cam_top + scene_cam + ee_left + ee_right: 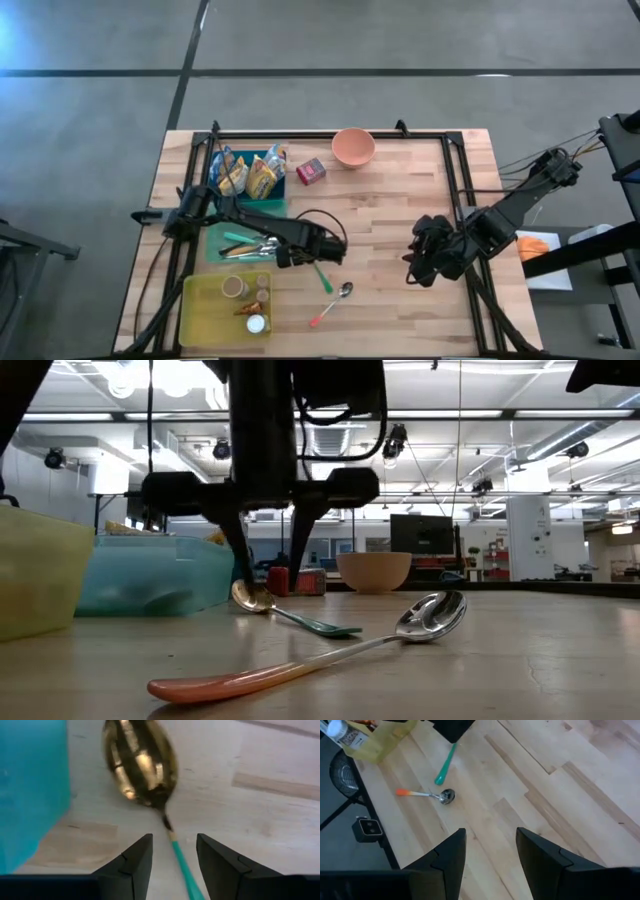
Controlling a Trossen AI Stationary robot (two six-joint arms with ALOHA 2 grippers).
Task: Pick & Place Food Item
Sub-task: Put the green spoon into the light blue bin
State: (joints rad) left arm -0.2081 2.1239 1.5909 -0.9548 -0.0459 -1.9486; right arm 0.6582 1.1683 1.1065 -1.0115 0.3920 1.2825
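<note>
A spoon with a gold bowl (140,762) and a thin green handle (182,865) lies flat on the wooden table, beside a teal bin (30,790). My left gripper (175,837) points straight down over it and is open. Its fingers stand on either side of the handle just behind the bowl, and no touch shows. In the low view its fingers (270,575) reach down close to the spoon (255,598). My right gripper (490,855) hangs open above the table's right part (420,265), with nothing between its fingers.
A silver spoon with an orange-pink handle (335,300) lies near the green one. The teal bin of snack bags (250,175), a red box (311,171) and a pink bowl (353,147) sit at the far side. A green cutlery tray (232,242) and a yellow tray of bottles (225,305) are at the left.
</note>
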